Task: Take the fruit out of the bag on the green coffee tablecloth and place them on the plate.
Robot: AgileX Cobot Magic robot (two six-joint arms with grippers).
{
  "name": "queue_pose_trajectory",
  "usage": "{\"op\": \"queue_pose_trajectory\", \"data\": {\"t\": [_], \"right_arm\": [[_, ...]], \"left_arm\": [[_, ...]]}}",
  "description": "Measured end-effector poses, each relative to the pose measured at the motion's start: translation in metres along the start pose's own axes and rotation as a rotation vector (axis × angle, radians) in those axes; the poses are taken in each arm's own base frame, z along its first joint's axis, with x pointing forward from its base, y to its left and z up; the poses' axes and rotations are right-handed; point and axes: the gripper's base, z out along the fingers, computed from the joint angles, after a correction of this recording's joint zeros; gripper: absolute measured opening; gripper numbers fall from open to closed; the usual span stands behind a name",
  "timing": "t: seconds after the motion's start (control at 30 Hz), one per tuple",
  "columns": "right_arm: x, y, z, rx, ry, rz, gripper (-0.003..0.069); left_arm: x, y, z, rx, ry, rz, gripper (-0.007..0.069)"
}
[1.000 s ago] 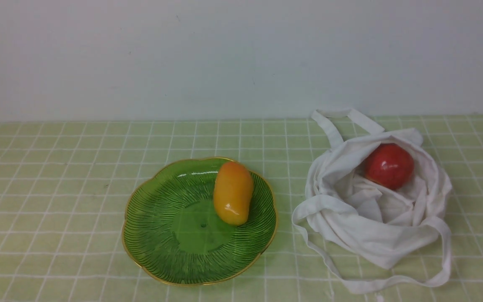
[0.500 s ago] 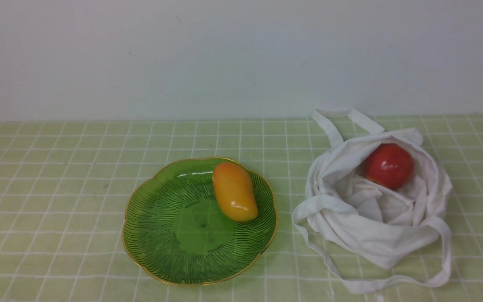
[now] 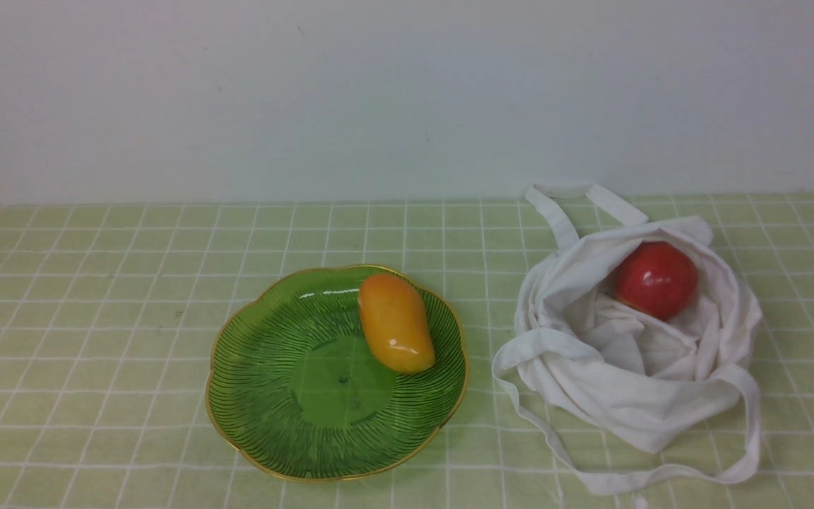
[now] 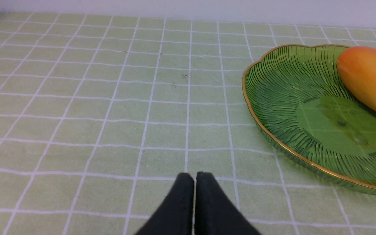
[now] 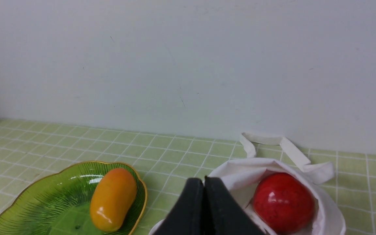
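Since a second ago the mango [image 3: 395, 323] has turned on the plate [image 3: 273, 396]: its near end has swung toward the bag [image 3: 633, 396], so it now lies slanted. The dark piece of the right arm that showed at the right edge of the front view is gone. Over the last half second nothing has shifted.

There are two fruits, one plate and one bag, all on the green checked tablecloth [image 3: 96, 318]. The mango lies on its side in the right half of the plate, on the ribbed slope just inside the gold rim. The apple [image 3: 656, 280] sits in the open mouth of the crumpled white bag, toward its far side, with cloth folded around it. Plate and bag lie side by side, close but not touching, with the bag to the right.

The bag has two strap handles: one [image 3: 569, 205] loops out toward the wall [image 3: 379, 99], the other [image 3: 661, 477] trails across the cloth on the near side.

Neither gripper shows in the front view. In its wrist view the left gripper [image 4: 194, 176] has its two black fingers pressed together, holding nothing, over bare tablecloth to the left of the plate. The right gripper [image 5: 203, 181] also has its jaws pressed together and empty; its tips show in front of the bag's edge, beside the apple.
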Motion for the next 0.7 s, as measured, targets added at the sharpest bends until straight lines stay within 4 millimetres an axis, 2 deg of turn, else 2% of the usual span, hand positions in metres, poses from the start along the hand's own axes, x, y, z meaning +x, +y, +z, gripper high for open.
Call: {"op": "queue_pose_trajectory", "data": {"t": [0.17,0.3,0.43,0.47,0.5,0.6,0.7], "right_arm": [[0.000,0.000,-0.003,0.006,-0.012,-0.016,-0.0015],[0.012,-0.006,-0.009,0.084,-0.021,-0.028,-0.0015],[0.036,-0.015,-0.019,0.186,-0.057,0.012,-0.0015],[0.048,-0.018,-0.023,0.224,-0.078,0.003,-0.0015],[0.051,-0.018,-0.024,0.226,-0.082,0.020,-0.0015],[0.079,-0.022,-0.033,0.268,-0.109,-0.006,-0.0015],[0.096,-0.023,-0.037,0.281,-0.134,-0.017,-0.0015]], "left_arm": [[0.000,0.000,0.000,0.000,0.000,0.000,-0.0008],[0.000,0.000,0.000,0.000,0.000,0.000,-0.0008],[0.000,0.000,0.000,0.000,0.000,0.000,-0.0008],[0.000,0.000,0.000,0.000,0.000,0.000,-0.0008],[0.000,0.000,0.000,0.000,0.000,0.000,-0.0008],[0.000,0.000,0.000,0.000,0.000,0.000,-0.0008],[0.000,0.000,0.000,0.000,0.000,0.000,-0.0008]]}}
